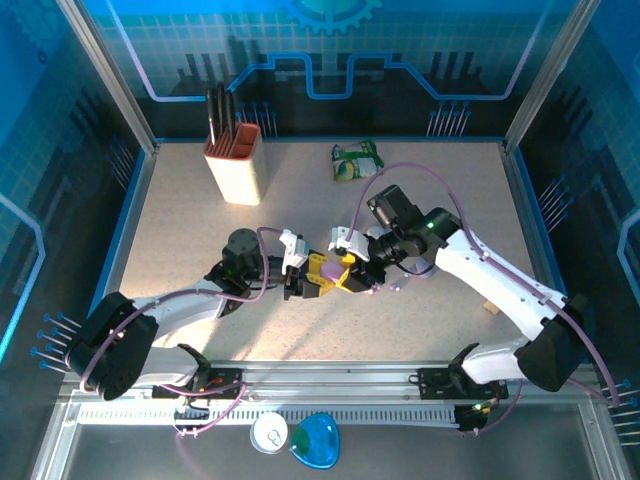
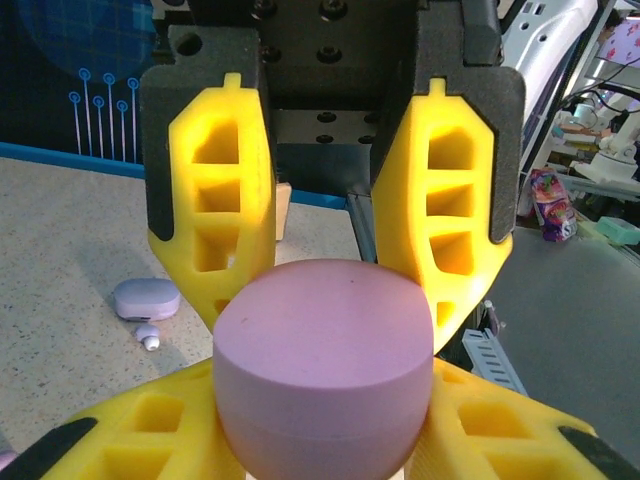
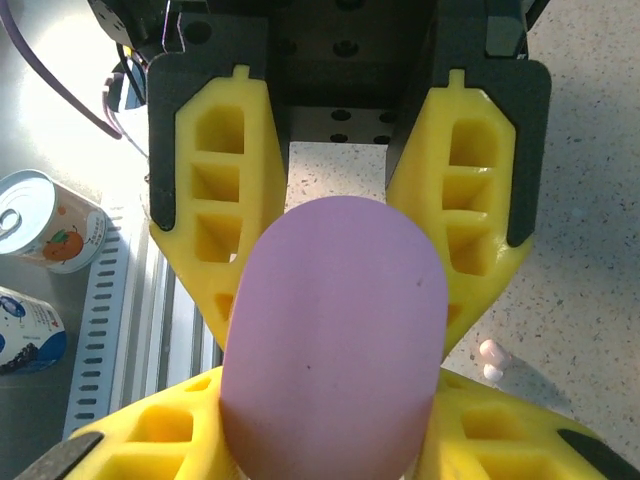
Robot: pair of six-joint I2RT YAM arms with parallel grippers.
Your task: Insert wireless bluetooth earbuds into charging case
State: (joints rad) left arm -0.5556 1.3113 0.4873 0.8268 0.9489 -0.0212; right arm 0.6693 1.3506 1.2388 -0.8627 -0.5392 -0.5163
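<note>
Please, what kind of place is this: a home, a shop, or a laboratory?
Most likely a robotics laboratory test cell. The speckled tabletop is enclosed by an aluminium frame with blue printed panels, and household props, a knife block and a snack packet, sit on it.

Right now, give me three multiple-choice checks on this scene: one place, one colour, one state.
1. Where on the table is the knife block? A rear left; B rear right; C front centre.
2. The pincer fingers are: A blue; B yellow; C white.
3. The pink case is: A lying loose; B in the block; C gripped by left pincer and right pincer.
Key: 1 A, the top view shows it near the far left corner. 2 B, both wrist views show yellow. 3 C, each wrist view shows fingers closed on it.
</note>
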